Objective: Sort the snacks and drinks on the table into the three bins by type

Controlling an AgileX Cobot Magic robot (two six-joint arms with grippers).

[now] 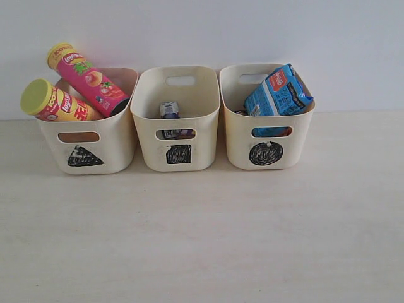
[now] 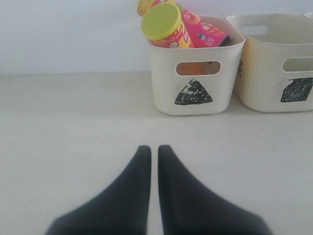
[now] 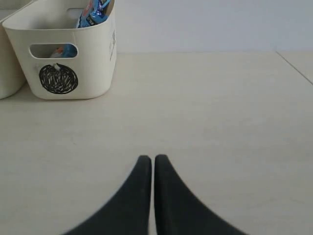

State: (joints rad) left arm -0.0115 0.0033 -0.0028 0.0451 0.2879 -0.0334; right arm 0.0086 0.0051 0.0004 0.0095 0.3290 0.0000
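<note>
Pale table [image 1: 202,240], three filled bins [image 1: 205,146]

the triangle bin [image 1: 120,136], square bin [image 1: 205,142] and circle bin [image 1: 297,142] are smooth cream plastic with a soft sheen; the table [image 1: 202,240] is pale, matt, faintly wood-grained; the pink tube [image 1: 88,79] and yellow-red tube [image 1: 66,108] look glossy; the blue packet [image 1: 281,91] is shiny crinkled film; the left gripper [image 2: 153,152] and right gripper [image 3: 152,161] are matt black

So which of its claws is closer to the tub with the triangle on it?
Left. The left gripper faces the triangle bin across the table; the right gripper faces the circle bin at the row's other end.
</note>
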